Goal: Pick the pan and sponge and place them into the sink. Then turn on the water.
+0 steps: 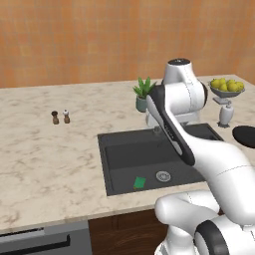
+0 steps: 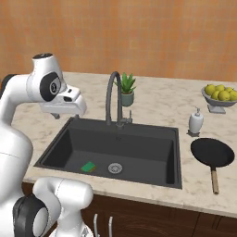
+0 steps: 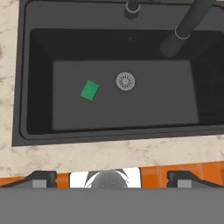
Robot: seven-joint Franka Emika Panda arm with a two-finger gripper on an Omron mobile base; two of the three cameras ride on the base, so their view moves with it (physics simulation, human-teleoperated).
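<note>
From behind the arm on its left and on its right, we look forward and down over the worktop (image 1: 45,154); both views share the sink (image 1: 122,152) and the orange wall (image 2: 139,32). From the hand we look steeply down into the sink, much nearer.

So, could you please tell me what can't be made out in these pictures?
- Pan: left base view, cut by the right edge; handle unseen.
- Faucet: hand view, top cut off by the upper edge.
- Sponge: yellow underside hidden, lying green side up in the sink.
- Two shakers: too small to make out in detail.
</note>
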